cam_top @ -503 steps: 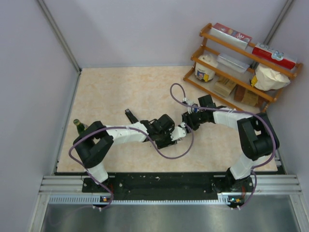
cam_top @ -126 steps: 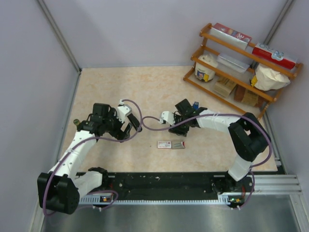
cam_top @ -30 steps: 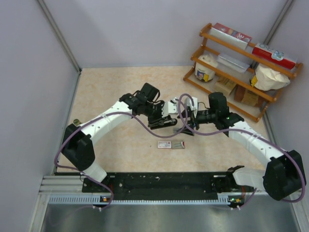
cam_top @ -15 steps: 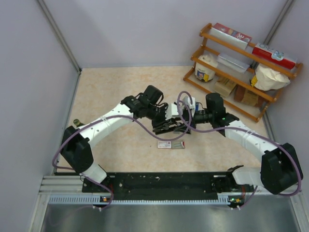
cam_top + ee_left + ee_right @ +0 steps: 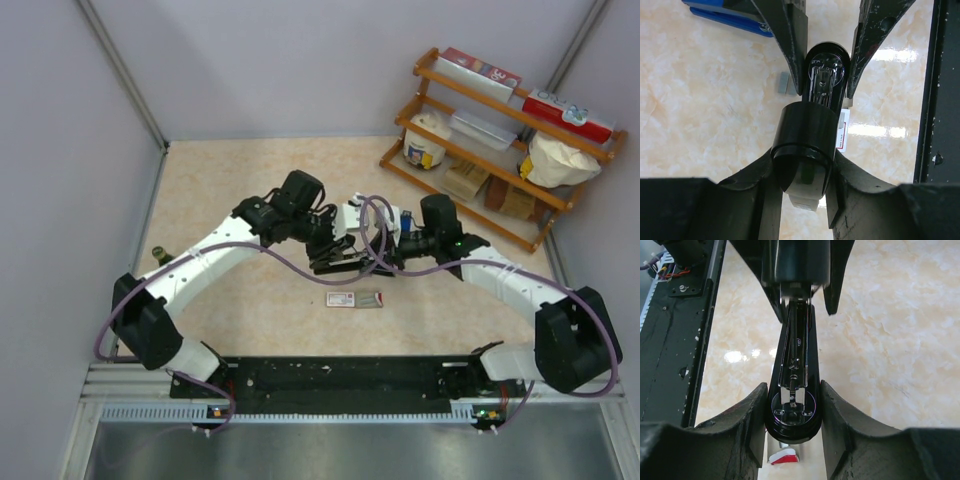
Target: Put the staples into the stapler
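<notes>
A black stapler [image 5: 350, 259] hangs above the table between my two grippers. My left gripper [image 5: 333, 257] is shut on one end of it [image 5: 807, 145]. My right gripper [image 5: 378, 256] is shut on the other end, where the stapler's metal channel [image 5: 794, 385] faces its camera. The staples lie on the table below: a grey strip [image 5: 371, 299] next to the small white box with red print [image 5: 341, 299]. The left wrist view shows a short grey strip [image 5: 784, 82] and the box edge [image 5: 842, 131]. The right wrist view shows a box corner [image 5: 785, 458].
A wooden rack [image 5: 470, 150] with boxes, a tub and bags stands at the back right. A blue stapler-like object [image 5: 725, 12] lies under the right arm [image 5: 404, 217]. A small green bottle [image 5: 158, 256] stands at the left edge. A black rail [image 5: 340, 375] runs along the near edge.
The left gripper brought the black stapler from the left side to the centre, and the right gripper closed on its other end. In the last half second both shifted slightly back and left.
</notes>
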Robot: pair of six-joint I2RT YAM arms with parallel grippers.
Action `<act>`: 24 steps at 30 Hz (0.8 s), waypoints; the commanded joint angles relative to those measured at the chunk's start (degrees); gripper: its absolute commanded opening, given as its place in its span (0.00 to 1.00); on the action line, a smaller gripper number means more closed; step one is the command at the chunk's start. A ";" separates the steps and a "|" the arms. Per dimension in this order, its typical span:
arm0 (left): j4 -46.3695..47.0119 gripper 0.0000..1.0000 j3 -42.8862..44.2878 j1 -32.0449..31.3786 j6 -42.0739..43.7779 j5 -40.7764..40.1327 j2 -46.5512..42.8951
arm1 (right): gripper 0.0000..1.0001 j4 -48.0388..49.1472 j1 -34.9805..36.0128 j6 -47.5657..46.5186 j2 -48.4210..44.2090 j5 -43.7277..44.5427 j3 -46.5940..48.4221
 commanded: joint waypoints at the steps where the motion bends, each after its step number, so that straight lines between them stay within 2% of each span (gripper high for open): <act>1: 8.99 0.00 2.38 2.99 -2.15 3.19 -6.97 | 0.05 -2.02 -0.07 0.13 1.85 -0.30 1.32; 3: 12.32 0.00 1.50 5.53 -4.78 4.42 -8.82 | 0.00 -1.59 -0.86 1.18 2.21 -0.83 1.58; 6: 20.40 0.00 -2.53 10.10 -10.14 6.97 -12.33 | 0.00 0.25 -2.79 3.73 2.21 -2.84 1.50; 11: 33.76 0.00 -9.56 14.33 -17.52 7.85 -16.73 | 0.00 2.02 -3.94 4.88 0.89 -4.34 0.36; 13: 40.09 0.00 -12.90 16.17 -23.75 8.73 -18.40 | 0.00 2.02 -4.03 5.32 0.63 -4.70 0.27; 17: 48.53 0.00 -14.23 20.04 -33.86 11.01 -18.58 | 0.00 5.70 -4.73 7.86 0.45 -5.84 -0.61; 21: 60.74 0.00 -17.39 25.22 -46.25 13.74 -19.20 | 0.00 13.25 -7.80 15.93 0.54 -8.56 -2.54; 24: 67.34 0.00 -20.46 27.86 -52.15 13.48 -19.90 | 0.00 16.43 -9.30 18.59 0.45 -10.05 -3.51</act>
